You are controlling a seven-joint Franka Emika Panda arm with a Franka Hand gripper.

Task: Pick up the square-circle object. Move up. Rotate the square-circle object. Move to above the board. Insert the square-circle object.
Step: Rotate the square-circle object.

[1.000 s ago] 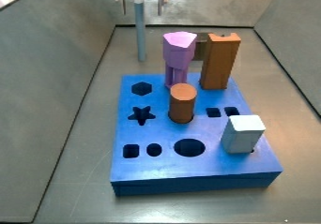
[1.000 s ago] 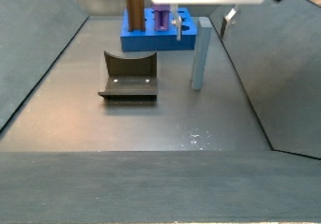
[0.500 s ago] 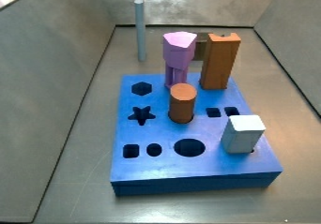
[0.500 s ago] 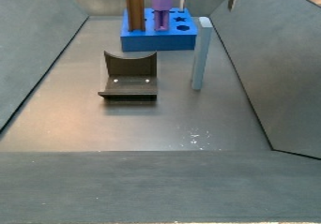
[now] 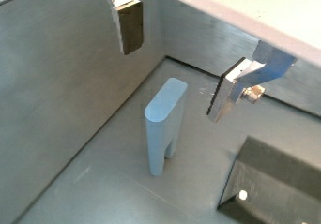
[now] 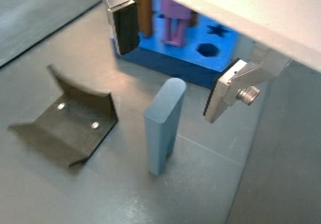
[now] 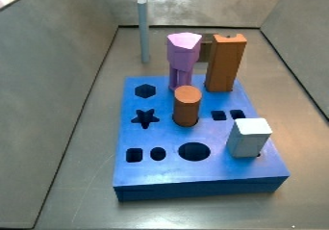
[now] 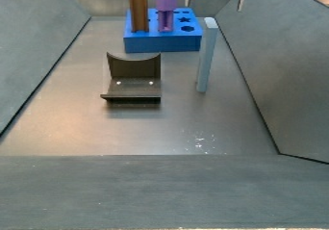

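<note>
The gripper (image 5: 186, 57) hangs wide open, high over the upright square-circle object (image 5: 162, 125). Picking up hasn't started; it must drop down and squeeze it.

Square-circle object (image 8: 205, 55) pale blue-grey, upright on floor beside bright blue board (image 7: 193, 155); hand (image 5: 175, 48) above, open.

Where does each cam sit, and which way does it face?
Wrist view: above post, looking down; open pincer hangs over it.
Wrist view: same spot, facing fixture and board; pincer shows.
Side view: high, board near, post behind; robot hardly shows.
Side view: low, opposite end; fixture near, board far.
All four share the post.
</note>
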